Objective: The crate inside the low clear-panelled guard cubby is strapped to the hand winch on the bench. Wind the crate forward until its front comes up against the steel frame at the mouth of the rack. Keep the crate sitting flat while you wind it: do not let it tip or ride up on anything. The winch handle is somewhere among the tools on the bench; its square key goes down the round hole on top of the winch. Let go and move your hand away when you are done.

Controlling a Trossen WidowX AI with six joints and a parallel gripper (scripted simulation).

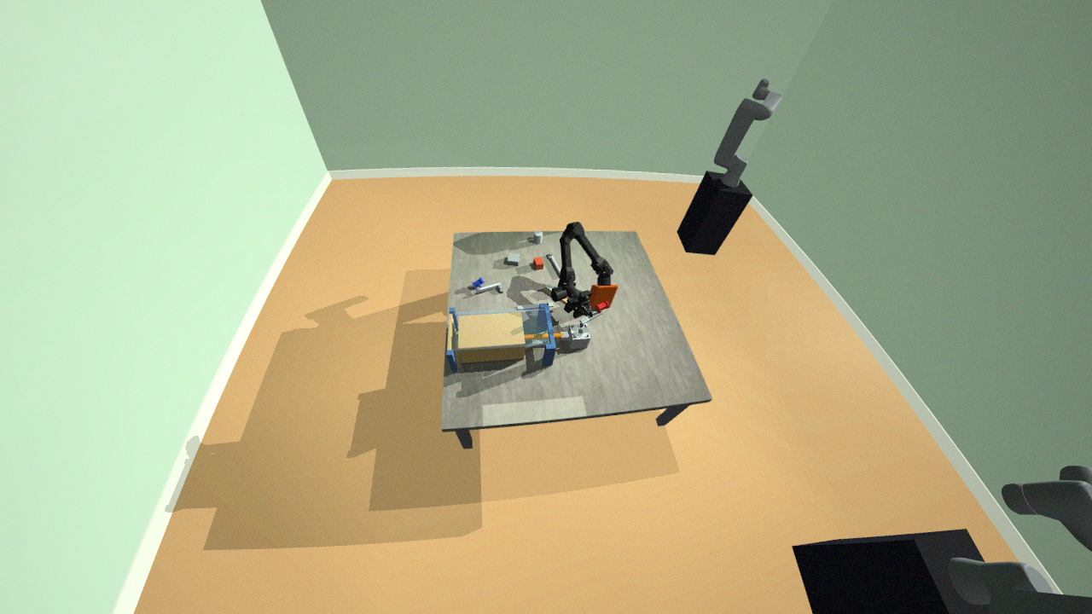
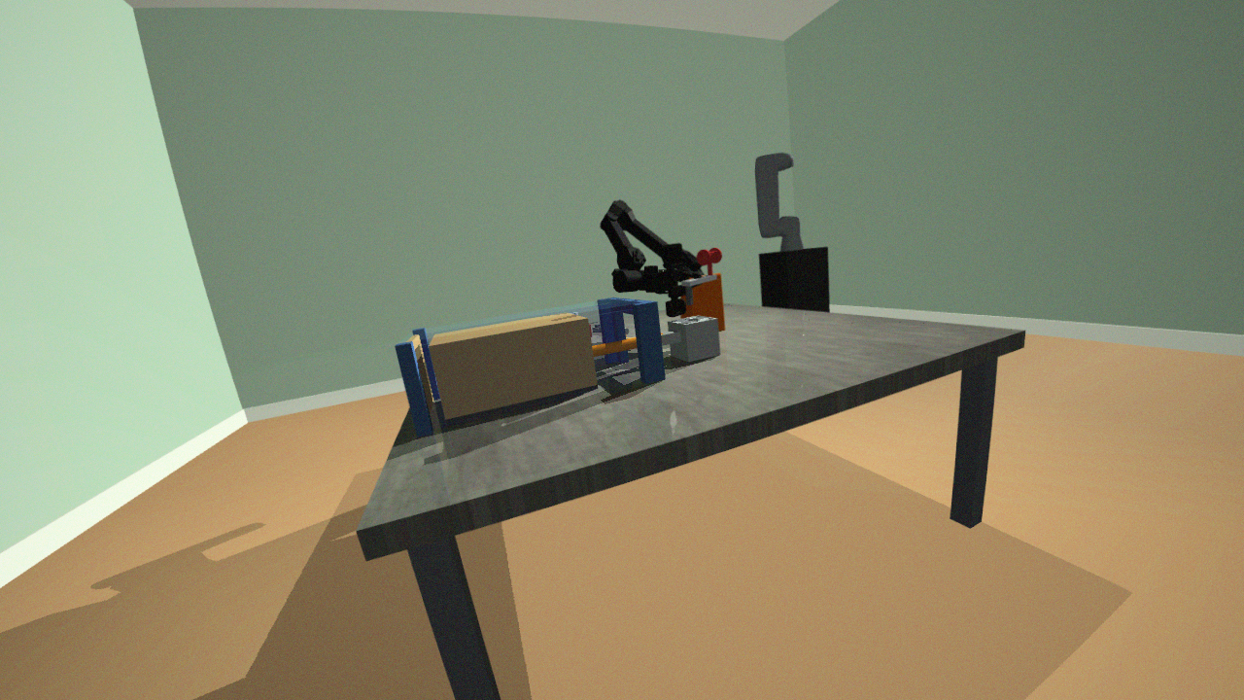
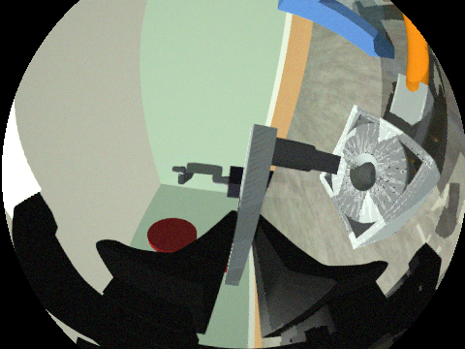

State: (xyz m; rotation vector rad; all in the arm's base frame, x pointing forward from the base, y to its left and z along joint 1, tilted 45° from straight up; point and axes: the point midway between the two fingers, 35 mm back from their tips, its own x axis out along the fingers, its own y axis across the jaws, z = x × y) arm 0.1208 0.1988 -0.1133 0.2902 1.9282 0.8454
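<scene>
My gripper [image 3: 244,217] is shut on the winch handle, a grey crank arm [image 3: 258,170] with a red knob [image 1: 602,306] [image 2: 709,256] [image 3: 171,235] and a dark key shank [image 3: 305,156]. The handle is held above the grey winch [image 1: 578,338] [image 2: 696,341]; the key points toward the winch's top, and its tip is outside the round hole [image 3: 362,175] in the wrist view. The tan crate [image 1: 490,332] [image 2: 513,366] sits flat inside the clear-panelled cubby, with a gap to the blue mouth frame [image 1: 548,354] [image 2: 649,343] [image 3: 334,20]. An orange strap [image 1: 538,336] [image 2: 615,345] [image 3: 418,53] runs from crate to winch.
The arm's orange mount [image 1: 604,296] [image 2: 708,304] stands close behind the winch. On the bench behind the cubby are a blue-knobbed tool [image 1: 478,283], a grey block [image 1: 513,259], a red block [image 1: 538,263], a grey bar [image 1: 553,264] and a small cylinder [image 1: 538,238].
</scene>
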